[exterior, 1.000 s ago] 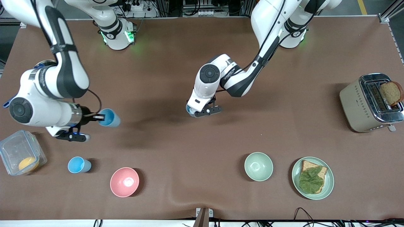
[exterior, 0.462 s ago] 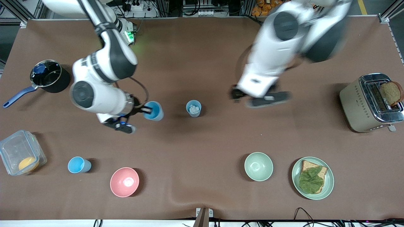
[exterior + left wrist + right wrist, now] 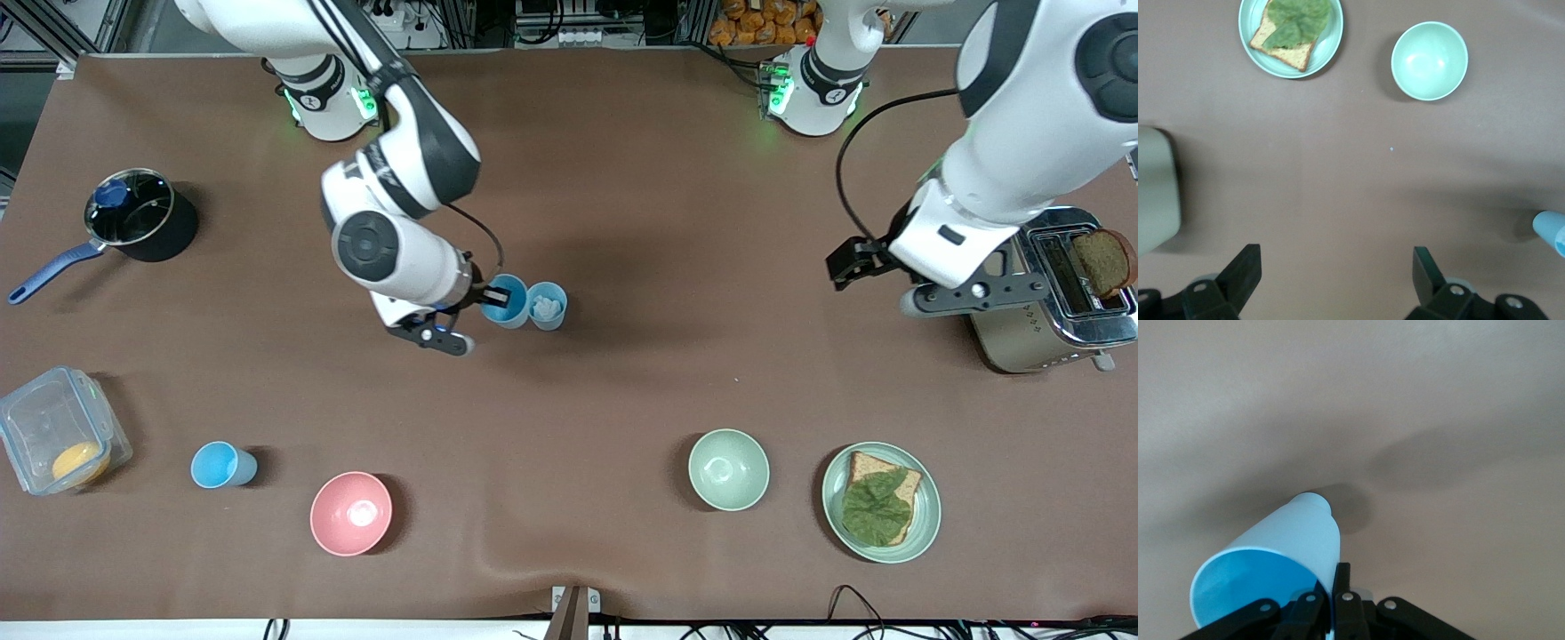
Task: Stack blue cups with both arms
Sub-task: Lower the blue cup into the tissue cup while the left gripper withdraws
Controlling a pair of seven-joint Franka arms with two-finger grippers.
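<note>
Brown table (image 3: 622, 400): right pincer (image 3: 492, 297), clamped on a blue cup (image 3: 507, 300), has arrived beside the standing cup (image 3: 546, 305); left pincer (image 3: 1331, 277), wide open and empty, has withdrawn near the toaster (image 3: 1040, 293). Third cup (image 3: 222, 465) waits.

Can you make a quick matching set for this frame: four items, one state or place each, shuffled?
Items:
1. held blue cup
2. blue cup on the table mid-table
3. left gripper
4. lone blue cup

States:
A. open, over the table by the toaster
B. holds something white
C. pinched at the rim by the right gripper
D. beside the pink bowl, toward the right arm's end

Pairs: 1-C, 2-B, 3-A, 4-D
</note>
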